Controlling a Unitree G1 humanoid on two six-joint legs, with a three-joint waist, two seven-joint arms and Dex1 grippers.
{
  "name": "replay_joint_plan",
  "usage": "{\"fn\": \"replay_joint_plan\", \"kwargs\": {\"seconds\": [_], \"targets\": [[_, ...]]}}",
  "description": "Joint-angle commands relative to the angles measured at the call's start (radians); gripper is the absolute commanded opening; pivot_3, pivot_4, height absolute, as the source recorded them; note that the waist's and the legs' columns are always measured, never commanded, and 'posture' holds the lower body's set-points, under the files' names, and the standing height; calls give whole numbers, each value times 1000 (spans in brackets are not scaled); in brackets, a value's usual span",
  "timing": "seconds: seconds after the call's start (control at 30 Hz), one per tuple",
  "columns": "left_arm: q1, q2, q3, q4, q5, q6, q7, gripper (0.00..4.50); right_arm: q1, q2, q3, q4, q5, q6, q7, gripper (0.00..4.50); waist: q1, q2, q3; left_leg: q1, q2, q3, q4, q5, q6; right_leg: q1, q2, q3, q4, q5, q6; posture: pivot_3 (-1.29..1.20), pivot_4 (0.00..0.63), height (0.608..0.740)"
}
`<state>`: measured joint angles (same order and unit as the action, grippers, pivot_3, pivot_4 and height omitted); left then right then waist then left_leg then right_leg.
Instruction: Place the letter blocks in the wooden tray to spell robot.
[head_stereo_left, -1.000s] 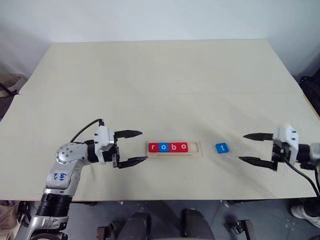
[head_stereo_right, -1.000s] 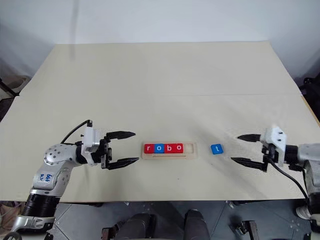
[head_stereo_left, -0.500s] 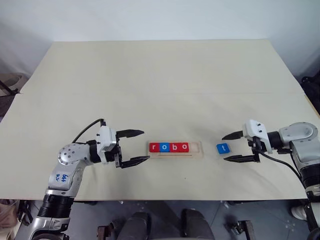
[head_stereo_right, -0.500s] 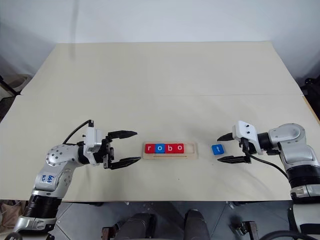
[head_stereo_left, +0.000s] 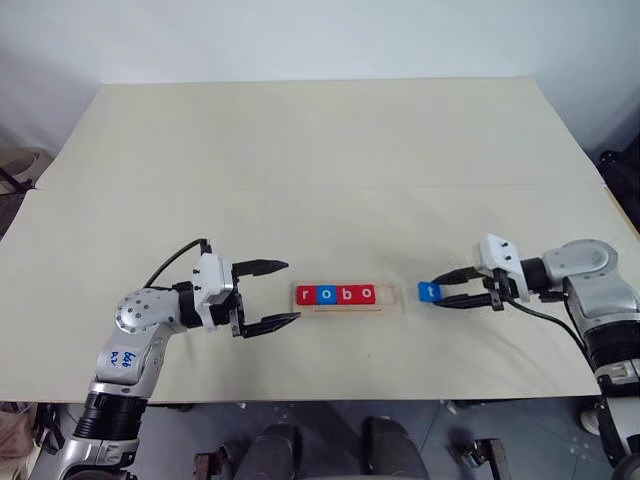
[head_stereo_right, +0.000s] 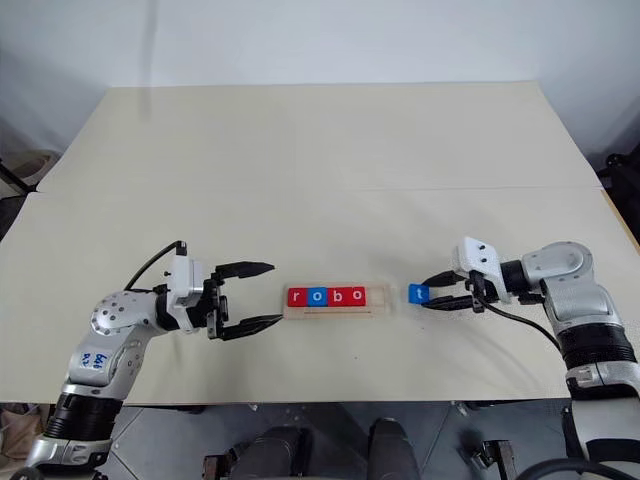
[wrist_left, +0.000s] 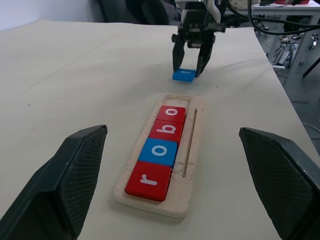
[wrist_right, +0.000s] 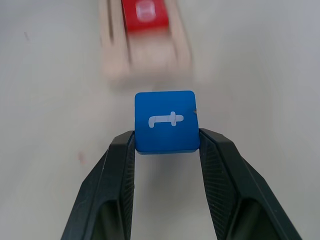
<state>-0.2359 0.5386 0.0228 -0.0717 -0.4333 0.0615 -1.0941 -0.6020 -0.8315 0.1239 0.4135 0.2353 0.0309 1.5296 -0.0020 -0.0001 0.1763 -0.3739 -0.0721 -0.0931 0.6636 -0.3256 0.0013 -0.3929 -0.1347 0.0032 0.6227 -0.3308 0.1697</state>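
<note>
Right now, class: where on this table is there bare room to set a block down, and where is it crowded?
Free: the table beyond the wooden tray, and the near strip between it and the table edge. The tray's last slot is bare too. Crowded: between the tray's right end and the right gripper, shut on the blue t block; the left gripper flanks the other end.

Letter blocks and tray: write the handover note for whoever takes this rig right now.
Right gripper: fingers closed on the sides of the blue t block, just off the tray's open end.
Left gripper: open, holding nothing, level beside the r end of the wooden tray.
Done: the r, o, b and o blocks sit in the tray in order.
Left: set t in the last free slot after the second o, then release.
</note>
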Motion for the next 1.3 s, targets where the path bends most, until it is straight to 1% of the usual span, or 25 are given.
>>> {"fn": "replay_joint_plan", "kwargs": {"seconds": [0.03,0.17,0.37,0.63,1.0,1.07,1.1,1.27,1.3], "targets": [[3,8,14,-37,-18,-4,-1,4500,5,16,5,-122,39,94,10,1463,1,0,0,0,0,0,0,0,0,0,0,0,0,0,0,0,150,740],[-3,5,9,-32,-16,-5,-2,4500,0,53,36,-168,16,140,-31,1463,1,0,0,0,0,0,0,0,0,0,0,0,0,0,0,0,150,740],[10,3,11,-30,-13,-18,-3,4500,-17,95,71,-99,-42,84,-60,1463,1,0,0,-1,-1,-1,0,0,0,0,-1,0,0,0,0,0,150,740],[26,5,19,-27,-13,-32,-2,4500,-53,122,77,-35,-72,36,-54,1463,-1,0,0,-1,-1,-1,0,0,0,0,0,0,0,0,0,0,150,740],[31,5,23,-9,-11,-51,-3,4500,-67,138,82,-58,-71,77,-40,1463,-1,0,0,-1,-1,-1,0,0,0,0,0,0,0,0,0,0,150,740],[32,5,23,-5,-11,-54,-5,4500,-66,134,83,-67,-68,84,-38,2232,0,0,0,-1,-1,-1,0,0,0,0,-1,0,0,0,0,0,150,740],[32,5,24,-2,-11,-56,-6,4500,-66,131,81,-72,-66,88,-40,2507,0,0,0,-1,-1,-1,0,0,0,0,-1,0,0,0,0,0,150,740],[31,5,24,8,-12,-64,-10,4500,-73,128,43,-111,-32,106,-56,4199,-1,0,0,-1,-1,-1,0,0,0,-1,0,0,0,0,0,0,150,740],[32,5,24,9,-12,-65,-11,4500,-75,124,30,-124,-17,124,-59,4460,-1,0,0,-1,-1,-1,0,0,0,-1,0,0,0,0,0,0,150,740]]}}
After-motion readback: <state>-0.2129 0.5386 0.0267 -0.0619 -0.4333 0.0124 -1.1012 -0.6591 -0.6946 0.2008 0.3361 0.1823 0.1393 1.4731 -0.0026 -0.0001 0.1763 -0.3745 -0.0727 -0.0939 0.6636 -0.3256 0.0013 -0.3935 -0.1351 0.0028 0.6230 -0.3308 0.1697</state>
